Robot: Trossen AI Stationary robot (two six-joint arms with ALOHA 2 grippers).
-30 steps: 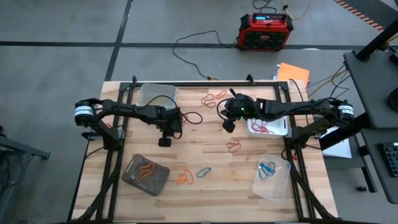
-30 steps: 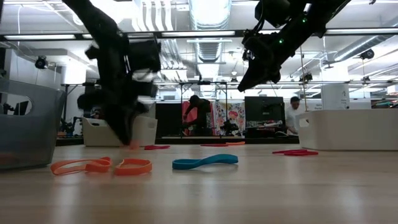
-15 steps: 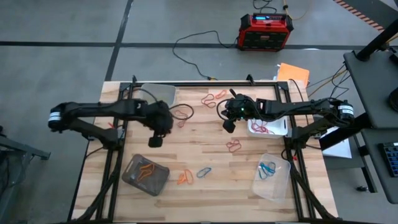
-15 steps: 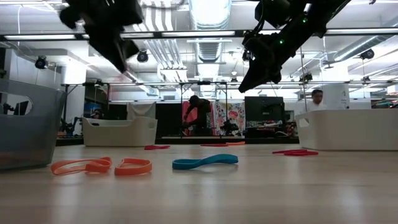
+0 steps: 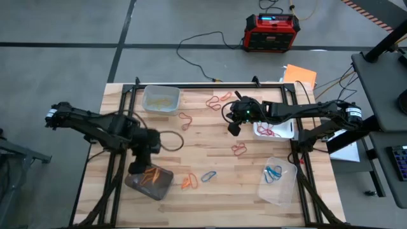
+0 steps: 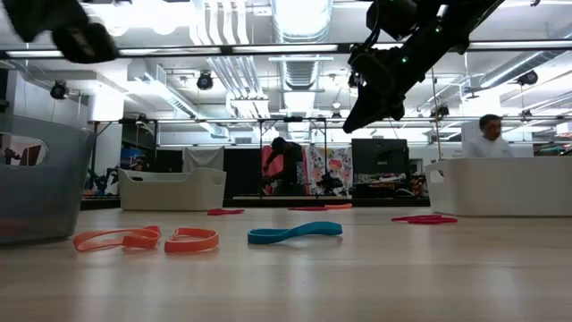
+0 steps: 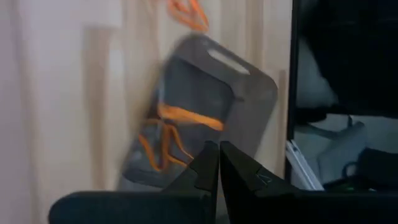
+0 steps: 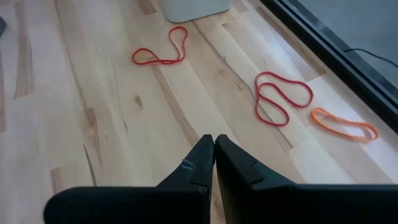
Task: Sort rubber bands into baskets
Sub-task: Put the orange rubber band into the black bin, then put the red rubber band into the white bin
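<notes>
My left gripper [image 5: 141, 166] is shut and hangs over the smoky grey tub [image 5: 150, 181], which holds orange rubber bands [image 7: 166, 134]; I see no band between its fingers [image 7: 217, 152]. My right gripper [image 5: 233, 126] is shut and empty, high over the table's far middle [image 8: 214, 142], beside the white tub [image 5: 275, 130] with red bands. A clear tub [image 5: 160, 98] at the far left holds yellow bands. A clear tub [image 5: 278, 181] at the near right holds blue ones. Loose bands lie flat on the table: red [image 5: 186, 121], red [image 5: 239, 149], orange [image 5: 188, 182], blue [image 5: 208, 175].
More red and orange bands [image 5: 218, 100] lie near the far edge. A black cable loop [image 5: 166, 141] trails from my left arm. A red-and-black box [image 5: 272, 32] stands on the floor beyond the table. People move in the room behind [image 6: 487, 130].
My left gripper has risen from the table top near the middle and swung toward the near left, ending above the grey tub. My right gripper has kept still.
</notes>
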